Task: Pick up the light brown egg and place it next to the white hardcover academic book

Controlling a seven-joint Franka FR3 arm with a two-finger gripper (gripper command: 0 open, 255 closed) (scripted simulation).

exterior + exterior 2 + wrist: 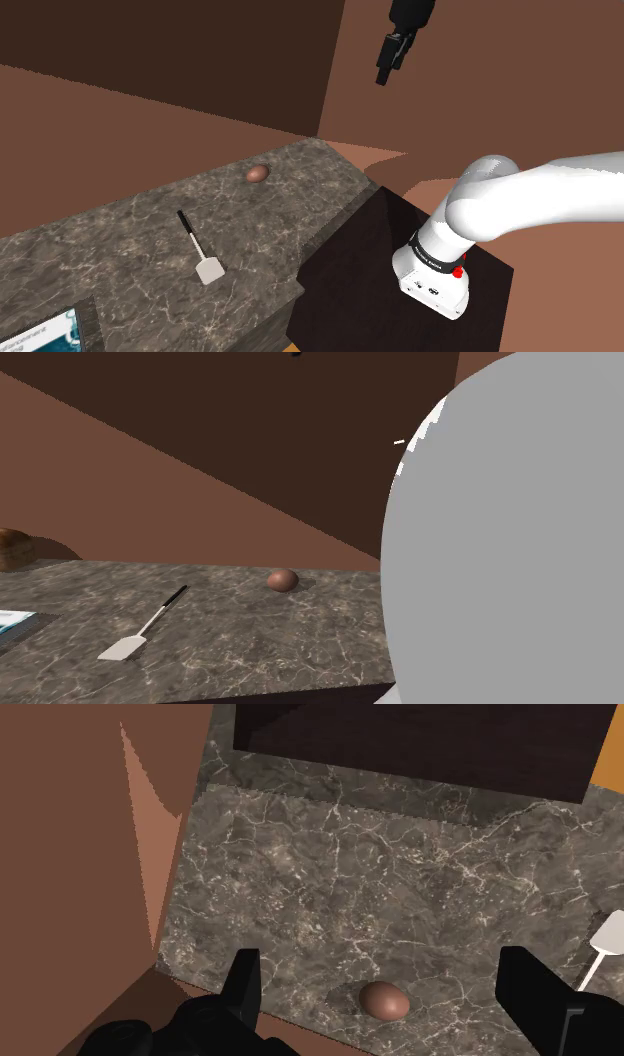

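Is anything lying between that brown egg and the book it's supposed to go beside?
Yes: a spatula lies on the counter roughly between the egg and the book at the shoulder view's lower-left corner. Carried high, the egg would probably clear it.

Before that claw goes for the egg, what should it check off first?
1. Claw open: ok, fingers stand apart.
2. Egg lying free on the counter: ok.
3. Egg lined up between the fingers: ok in the wrist view.
4. Claw down at the egg: not ok, it hangs high above.
5. Spatula apart from the egg: ok.
6. Room beside the book: cannot tell, the book is cut off at the edge.
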